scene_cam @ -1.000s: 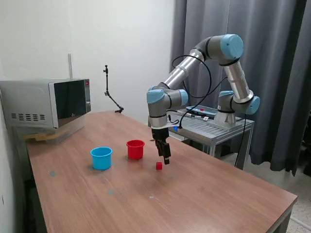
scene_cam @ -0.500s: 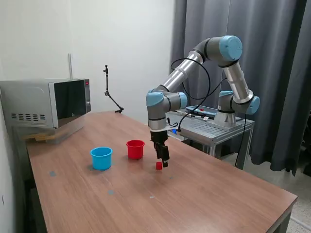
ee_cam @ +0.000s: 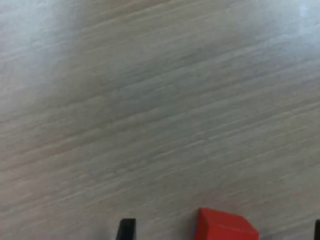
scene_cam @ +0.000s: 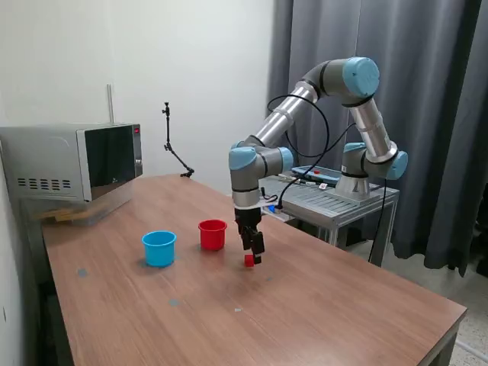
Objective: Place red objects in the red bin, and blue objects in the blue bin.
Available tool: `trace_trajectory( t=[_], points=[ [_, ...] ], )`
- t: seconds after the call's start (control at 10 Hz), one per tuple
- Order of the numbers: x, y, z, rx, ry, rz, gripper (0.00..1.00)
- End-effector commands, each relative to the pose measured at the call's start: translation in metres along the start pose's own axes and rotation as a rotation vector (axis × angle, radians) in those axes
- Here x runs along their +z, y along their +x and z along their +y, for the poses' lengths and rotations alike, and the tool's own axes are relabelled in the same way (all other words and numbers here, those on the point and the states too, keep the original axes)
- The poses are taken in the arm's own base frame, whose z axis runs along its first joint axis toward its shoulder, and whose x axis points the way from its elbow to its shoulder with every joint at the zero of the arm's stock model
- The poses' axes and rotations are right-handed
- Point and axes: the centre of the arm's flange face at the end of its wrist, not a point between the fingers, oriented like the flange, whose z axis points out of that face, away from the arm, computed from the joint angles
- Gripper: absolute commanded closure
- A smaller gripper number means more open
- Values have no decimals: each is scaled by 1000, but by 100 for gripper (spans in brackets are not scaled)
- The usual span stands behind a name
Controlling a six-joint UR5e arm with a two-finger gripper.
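Note:
One small red cube, a red object (scene_cam: 248, 261), lies on the wooden table (scene_cam: 320, 305). My gripper (scene_cam: 252, 257) is low over it, open. In the wrist view the red cube (ee_cam: 225, 227) sits between the two fingertips, with one dark fingertip (ee_cam: 127, 230) apart from it on one side and the other just at the frame's edge. The red bin (scene_cam: 213, 234), a small red cup, stands upright a short way to the exterior view's left of the cube. Further left stands the blue bin (scene_cam: 159, 248), a light blue cup. No blue objects are in view.
A microwave (scene_cam: 72, 162) stands at the table's far corner on the exterior view's left. A thin black stand (scene_cam: 172, 149) rises at the table's back edge. The arm's base sits on a metal cart (scene_cam: 335, 198) behind the table.
The gripper has come down and shifted slightly to the exterior view's left, closing in over the red cube. The cube and both cups have stayed put.

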Motion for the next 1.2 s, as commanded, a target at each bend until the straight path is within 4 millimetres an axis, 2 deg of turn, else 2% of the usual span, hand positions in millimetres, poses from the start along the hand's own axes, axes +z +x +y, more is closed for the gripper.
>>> trace_trajectory(
  t=[0.0,1.1],
  points=[
    [-1,0,2,-2,-4,-2,0],
    [4,3,7,4,1,5,0]
  ],
)
